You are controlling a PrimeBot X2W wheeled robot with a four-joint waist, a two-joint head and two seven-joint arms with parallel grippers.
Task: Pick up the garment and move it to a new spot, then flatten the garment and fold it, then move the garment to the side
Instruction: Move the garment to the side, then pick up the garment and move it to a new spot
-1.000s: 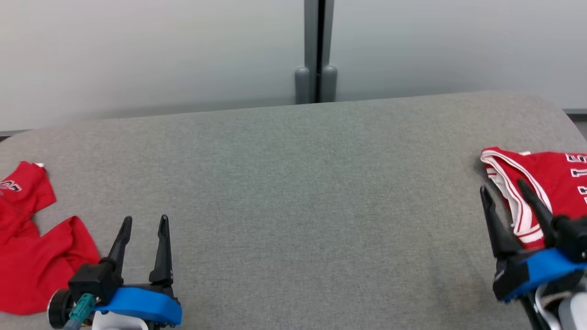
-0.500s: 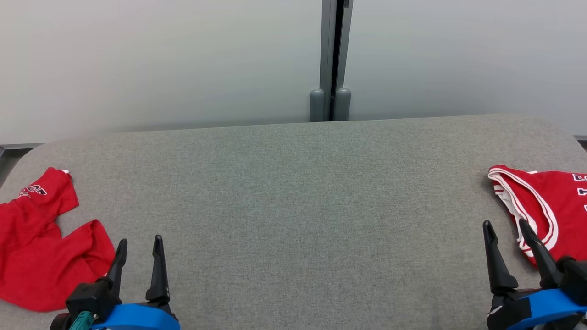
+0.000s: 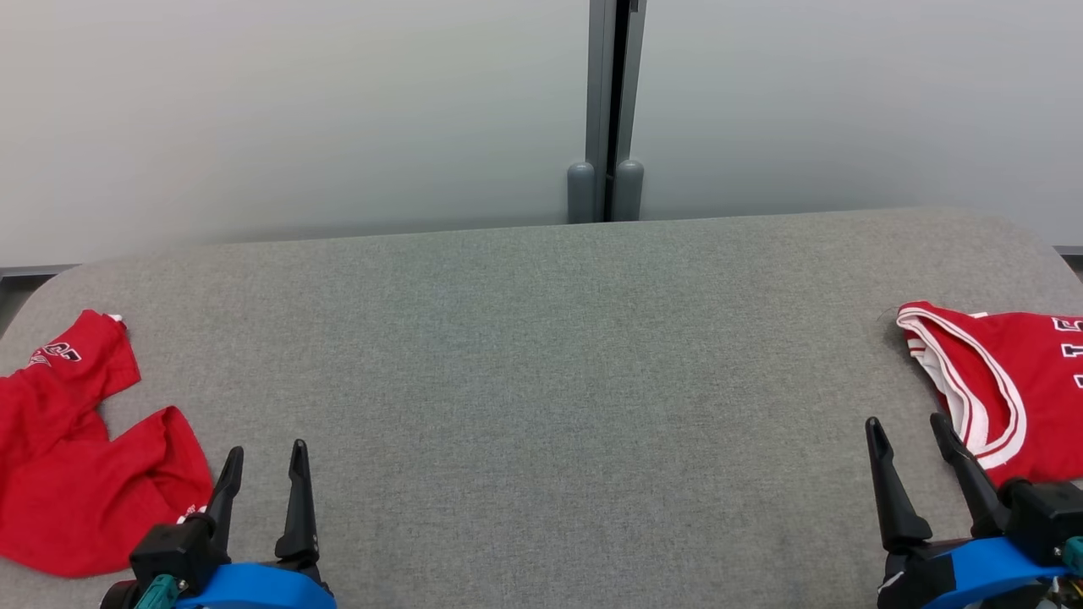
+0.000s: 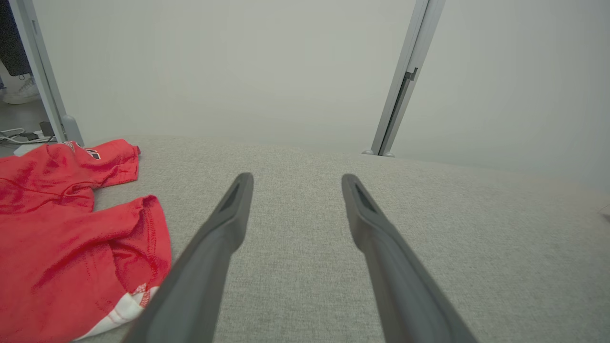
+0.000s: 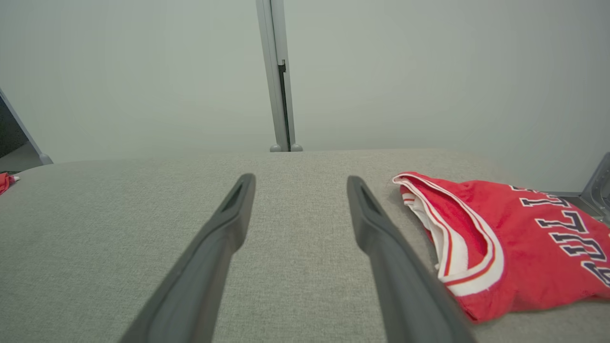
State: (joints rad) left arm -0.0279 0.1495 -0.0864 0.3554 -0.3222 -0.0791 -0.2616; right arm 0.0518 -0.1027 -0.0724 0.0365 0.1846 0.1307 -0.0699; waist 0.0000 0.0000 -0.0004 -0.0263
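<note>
A crumpled red garment (image 3: 76,499) lies at the left end of the grey padded table (image 3: 541,364), and the left wrist view shows it (image 4: 62,247) left of the fingers. My left gripper (image 3: 266,450) (image 4: 296,177) stands open just right of it, holding nothing. A folded red jersey with white trim and dark letters (image 3: 1015,381) (image 5: 514,238) lies at the table's right end. Beside the jersey's near left corner, my right gripper (image 3: 905,423) (image 5: 300,177) is open and empty.
A pale wall with a grey vertical post (image 3: 605,110) stands behind the table's far edge. The wide grey surface between the two red pieces is bare. Cables and a shoe lie on the floor (image 4: 19,114) beyond the table's left end.
The head camera has tilted, shifting the whole picture down. My right gripper has drawn back from over the jersey's edge to beside it. Both grippers stay open.
</note>
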